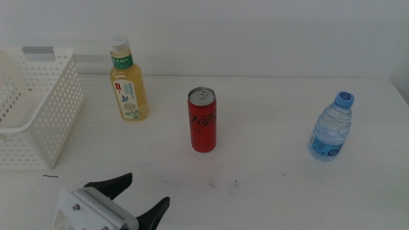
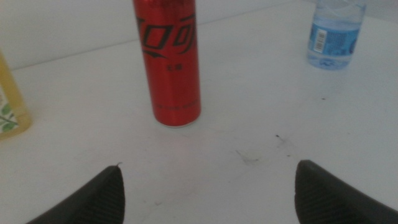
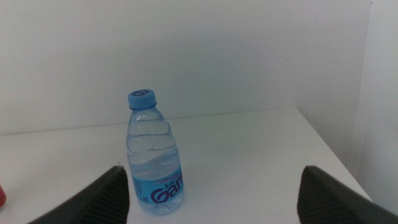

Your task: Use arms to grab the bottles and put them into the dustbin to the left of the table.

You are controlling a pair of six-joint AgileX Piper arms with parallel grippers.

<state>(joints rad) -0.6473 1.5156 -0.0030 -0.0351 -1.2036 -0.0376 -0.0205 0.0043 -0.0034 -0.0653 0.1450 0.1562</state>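
Two bottles and a can stand upright on the white table (image 1: 275,185). The yellow tea bottle (image 1: 130,83) is at the back left, the red soda can (image 1: 202,121) in the middle, the blue-capped water bottle (image 1: 332,128) on the right. My left gripper (image 1: 149,186) is open near the front edge, short of the can (image 2: 169,68), which stands ahead of its jaws. My right gripper (image 3: 212,169) is out of the middle view. Its wrist view shows it open, with the water bottle (image 3: 152,162) ahead of its jaws. The white perforated dustbin (image 1: 38,108) sits at the left.
A white wall runs behind the table. The table's right edge lies just past the water bottle. A few small dark marks (image 1: 223,184) dot the surface in front of the can.
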